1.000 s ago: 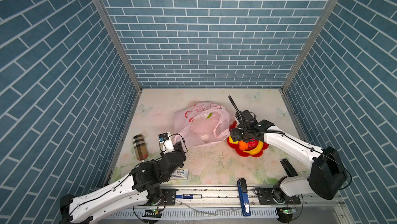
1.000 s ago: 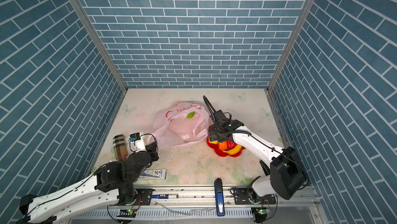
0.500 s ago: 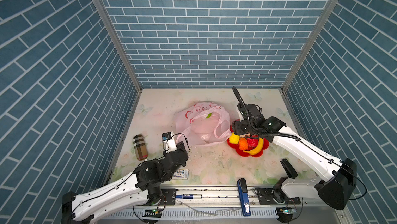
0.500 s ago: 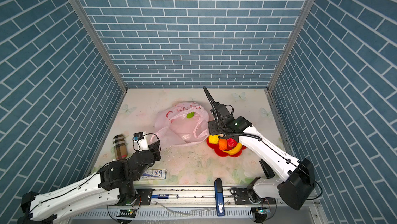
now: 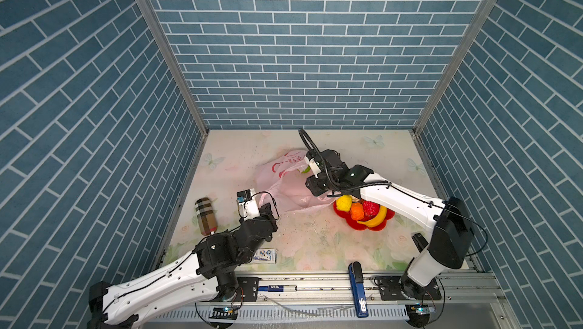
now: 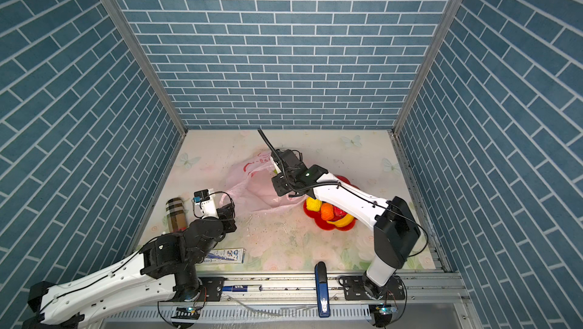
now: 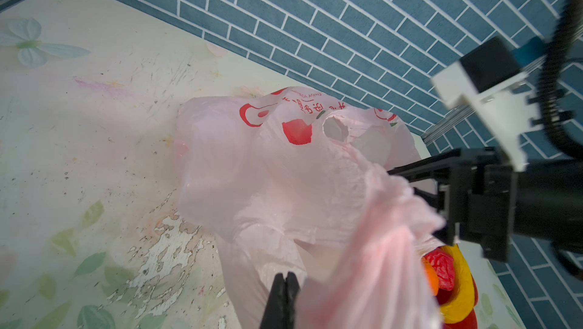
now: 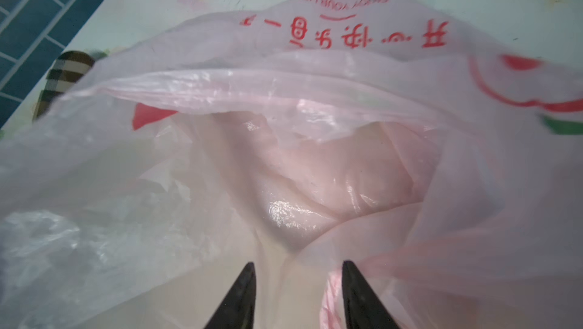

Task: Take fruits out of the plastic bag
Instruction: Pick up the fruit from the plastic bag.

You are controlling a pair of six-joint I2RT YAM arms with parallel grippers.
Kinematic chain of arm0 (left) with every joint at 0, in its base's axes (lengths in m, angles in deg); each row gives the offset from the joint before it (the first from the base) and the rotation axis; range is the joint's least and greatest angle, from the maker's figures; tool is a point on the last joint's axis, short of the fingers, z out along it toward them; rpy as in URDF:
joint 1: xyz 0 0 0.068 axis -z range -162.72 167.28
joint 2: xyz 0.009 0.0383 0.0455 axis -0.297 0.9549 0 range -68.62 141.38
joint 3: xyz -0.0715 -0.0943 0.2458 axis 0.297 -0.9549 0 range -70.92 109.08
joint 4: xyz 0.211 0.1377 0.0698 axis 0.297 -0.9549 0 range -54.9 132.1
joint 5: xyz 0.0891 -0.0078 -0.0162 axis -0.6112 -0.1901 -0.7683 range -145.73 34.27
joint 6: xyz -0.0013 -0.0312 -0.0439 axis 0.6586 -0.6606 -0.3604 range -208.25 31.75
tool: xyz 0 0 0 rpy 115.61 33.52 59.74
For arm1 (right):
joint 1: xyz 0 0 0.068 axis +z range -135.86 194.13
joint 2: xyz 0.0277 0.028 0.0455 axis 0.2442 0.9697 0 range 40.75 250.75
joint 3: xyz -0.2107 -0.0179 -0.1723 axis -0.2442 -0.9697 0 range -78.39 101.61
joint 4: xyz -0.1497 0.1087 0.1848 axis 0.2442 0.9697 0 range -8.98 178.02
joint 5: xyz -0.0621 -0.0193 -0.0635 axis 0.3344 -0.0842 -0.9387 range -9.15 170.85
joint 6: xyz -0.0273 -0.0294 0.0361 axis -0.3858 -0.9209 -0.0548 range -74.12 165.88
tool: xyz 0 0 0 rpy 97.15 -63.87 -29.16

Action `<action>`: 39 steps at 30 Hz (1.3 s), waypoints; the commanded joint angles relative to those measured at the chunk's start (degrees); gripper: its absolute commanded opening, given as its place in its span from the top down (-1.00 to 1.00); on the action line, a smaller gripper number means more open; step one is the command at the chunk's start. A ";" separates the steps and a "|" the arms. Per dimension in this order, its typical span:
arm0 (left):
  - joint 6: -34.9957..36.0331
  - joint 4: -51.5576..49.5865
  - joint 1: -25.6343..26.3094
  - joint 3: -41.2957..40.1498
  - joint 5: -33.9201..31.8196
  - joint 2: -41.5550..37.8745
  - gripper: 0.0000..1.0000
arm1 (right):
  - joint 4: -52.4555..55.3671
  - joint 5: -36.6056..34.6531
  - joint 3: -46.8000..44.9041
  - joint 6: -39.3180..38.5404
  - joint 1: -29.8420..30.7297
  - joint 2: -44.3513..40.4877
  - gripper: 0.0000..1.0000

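The pale-pink plastic bag (image 5: 284, 185) (image 6: 252, 187) lies crumpled mid-table with its mouth facing right. My left gripper (image 5: 268, 210) (image 7: 286, 277) is shut on a handle loop at the bag's near-left end. At the mouth, my right gripper (image 8: 296, 266) (image 5: 312, 189) stands open, with bag film (image 8: 315, 106) round its tips and a pink handle strip against one finger. On the red plate (image 5: 353, 227) rest a yellow lumpy fruit (image 5: 344, 202), an orange one (image 5: 356, 211), a red one (image 5: 371, 207) and a banana (image 5: 375, 219). Whether fruits remain inside the bag I cannot tell.
A plaid cylinder (image 5: 206, 217) lies near the left wall. A small printed carton (image 5: 265, 254) sits under my left forearm. A blue tool (image 5: 358, 286) rests on the front rail. Brick walls close in three sides.
My right gripper has left the plate and moved left to the bag's mouth. The left gripper has shifted a little, still gripping the handle.
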 commanded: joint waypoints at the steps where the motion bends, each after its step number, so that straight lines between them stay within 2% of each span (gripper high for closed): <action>1: 1.52 -0.56 0.28 2.39 -2.14 0.07 1.00 | -5.41 2.84 1.95 -3.13 0.56 3.54 0.14; 9: 1.53 -1.71 0.27 4.02 -4.42 0.03 1.00 | -9.65 5.15 1.25 -4.47 0.54 9.20 0.22; 17: 1.64 -1.56 0.15 4.74 -5.39 3.15 1.00 | -10.51 7.34 -2.31 -6.67 1.49 8.66 0.25; 27: 1.99 -1.00 0.18 4.37 -5.96 2.41 1.00 | -8.64 8.36 -3.26 -7.52 3.34 9.73 0.27; 33: 2.48 -0.24 0.15 4.11 -5.75 2.30 1.00 | -7.69 6.76 -2.25 -7.05 4.01 11.80 0.28; 39: 2.60 0.39 0.16 3.16 -4.27 1.57 1.00 | -5.98 2.39 3.46 -6.18 3.82 16.26 0.26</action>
